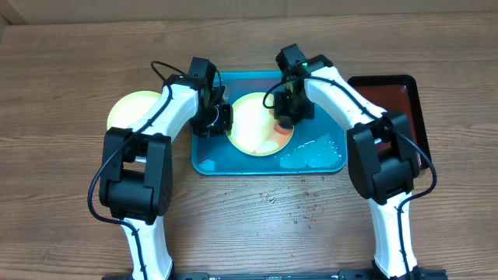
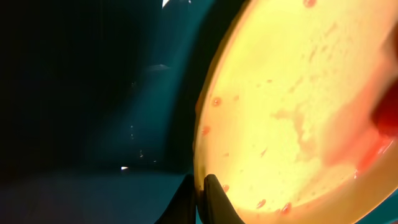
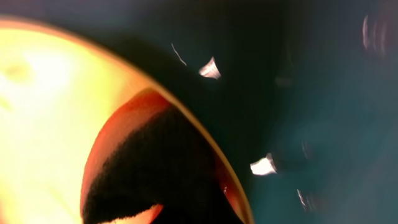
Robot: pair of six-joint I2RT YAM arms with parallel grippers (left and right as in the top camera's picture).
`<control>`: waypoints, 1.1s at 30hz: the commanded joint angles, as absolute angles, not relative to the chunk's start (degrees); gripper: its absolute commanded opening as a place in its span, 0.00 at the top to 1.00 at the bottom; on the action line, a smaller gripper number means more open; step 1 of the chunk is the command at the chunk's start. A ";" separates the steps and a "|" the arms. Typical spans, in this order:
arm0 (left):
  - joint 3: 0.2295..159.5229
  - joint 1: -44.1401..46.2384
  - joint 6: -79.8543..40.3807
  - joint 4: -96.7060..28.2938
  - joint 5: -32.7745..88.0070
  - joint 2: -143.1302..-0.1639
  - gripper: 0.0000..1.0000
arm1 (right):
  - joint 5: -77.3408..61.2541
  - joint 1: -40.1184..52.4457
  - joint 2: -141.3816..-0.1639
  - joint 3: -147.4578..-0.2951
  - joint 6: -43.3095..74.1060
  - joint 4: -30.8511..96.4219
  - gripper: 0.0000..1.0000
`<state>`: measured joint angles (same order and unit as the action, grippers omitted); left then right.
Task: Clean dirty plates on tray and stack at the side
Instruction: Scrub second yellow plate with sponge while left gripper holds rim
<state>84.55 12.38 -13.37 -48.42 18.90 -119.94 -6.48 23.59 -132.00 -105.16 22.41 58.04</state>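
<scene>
A pale yellow plate (image 1: 253,124) with red sauce smears lies on the turquoise tray (image 1: 210,159). My left gripper (image 1: 216,118) is shut on the plate's left rim; the left wrist view shows its fingers (image 2: 202,196) pinching the rim of the plate (image 2: 292,106). My right gripper (image 1: 285,115) holds a dark, red-stained sponge (image 1: 282,124) down on the plate's right part; the sponge (image 3: 149,168) fills the lower right wrist view over the plate (image 3: 37,112). A second yellow, lime-rimmed plate (image 1: 131,109) lies on the table to the left. The white plate is not in view.
A dark-red, black-rimmed tray (image 1: 398,97) lies right of the turquoise tray. Water and foam (image 1: 311,152) pool in the turquoise tray's front right corner. Small red drops (image 1: 305,206) dot the wooden table in front of it.
</scene>
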 commanded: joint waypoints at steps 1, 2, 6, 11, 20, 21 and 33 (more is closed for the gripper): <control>84.36 12.40 -12.21 -48.80 19.09 -120.66 0.96 | -0.71 25.89 -132.79 -105.73 25.78 52.21 0.96; 84.36 12.40 -12.21 -48.80 19.09 -120.66 0.96 | -1.02 26.59 -132.79 -105.71 26.06 50.72 0.96; 84.36 12.40 -12.23 -48.90 19.09 -120.66 0.96 | -3.57 29.41 -132.79 -105.71 25.98 47.53 0.96; 84.36 12.40 -12.23 -48.80 19.09 -120.66 0.96 | -7.81 32.45 -132.79 -105.71 25.98 48.16 0.96; 84.36 12.40 -12.23 -48.62 19.09 -120.66 0.96 | -15.79 33.78 -132.79 -105.71 25.50 53.01 0.96; 84.36 12.40 -12.23 -48.62 19.09 -120.66 0.96 | -16.29 33.67 -132.79 -105.71 25.47 53.65 0.96; 84.36 12.40 -12.23 -48.62 19.07 -120.66 0.96 | 9.19 28.51 -132.79 -105.78 23.16 58.72 0.96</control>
